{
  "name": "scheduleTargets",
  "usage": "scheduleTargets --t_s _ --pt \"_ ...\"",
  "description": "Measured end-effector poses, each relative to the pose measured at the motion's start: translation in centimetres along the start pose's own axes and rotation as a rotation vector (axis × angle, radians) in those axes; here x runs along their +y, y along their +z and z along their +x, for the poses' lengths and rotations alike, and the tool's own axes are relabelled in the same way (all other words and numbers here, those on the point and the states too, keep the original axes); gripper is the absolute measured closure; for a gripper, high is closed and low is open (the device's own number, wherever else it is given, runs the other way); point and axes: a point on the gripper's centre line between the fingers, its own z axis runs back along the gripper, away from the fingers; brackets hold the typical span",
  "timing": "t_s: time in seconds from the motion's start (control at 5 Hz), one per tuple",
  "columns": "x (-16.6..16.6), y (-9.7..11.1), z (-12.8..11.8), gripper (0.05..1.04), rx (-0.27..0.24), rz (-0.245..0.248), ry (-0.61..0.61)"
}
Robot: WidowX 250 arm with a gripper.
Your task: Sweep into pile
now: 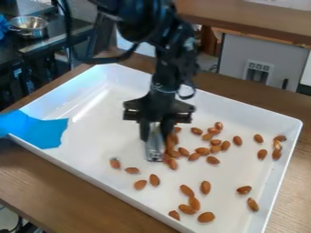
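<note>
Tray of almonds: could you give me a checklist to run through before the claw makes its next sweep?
1. Silver tool held in the claw: ok.
2. Almonds all inside the white tray: cannot tell; those in sight are, but the arm may hide some.
3. Almonds in one pile: not ok, many lie scattered.
4. Tool right beside some almonds: ok.
5. Tool touching the tray's floor: cannot tell.
6. Blue tape away from the almonds: ok.

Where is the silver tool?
In the camera view, the silver tool is in the gripper, near the middle of the tray, with the almond cluster at its right.
</note>
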Motion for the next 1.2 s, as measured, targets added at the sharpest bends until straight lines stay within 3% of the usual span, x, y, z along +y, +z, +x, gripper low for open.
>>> scheduleTargets --t_s 0.8,1.0,1.2 --pt "-12.5 1.2 -2.2 0.711 -0.013 0.030 0.058" --pt "-13.2 1.3 -1.9 0.712 0.010 0.049 0.091" --pt "-12.5 1.8 -2.7 0.712 0.067 -0.005 0.071"
